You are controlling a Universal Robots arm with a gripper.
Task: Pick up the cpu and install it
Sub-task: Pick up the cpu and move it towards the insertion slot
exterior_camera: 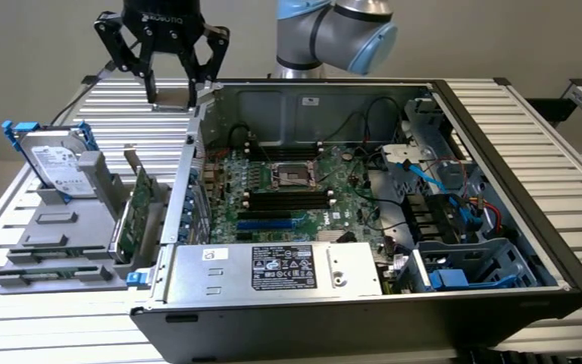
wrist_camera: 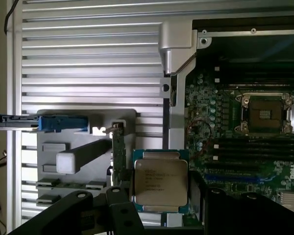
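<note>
The tool (exterior_camera: 173, 97) hangs high over the counter (exterior_camera: 99, 114), just outside the case (exterior_camera: 372, 334) wall. Its jaws are spread wide around the cpu (wrist_camera: 160, 181), which it seems to grip by the edges, metal top toward the wrist. The empty socket (exterior_camera: 293, 175) lies inside the case, at about four o'clock from the tool in the exterior view.

cpu (wrist_camera: 160, 182) dull metal top; table (exterior_camera: 533, 136) ribbed alu slats; holder (wrist_camera: 93, 147) matt grey plastic.
</note>
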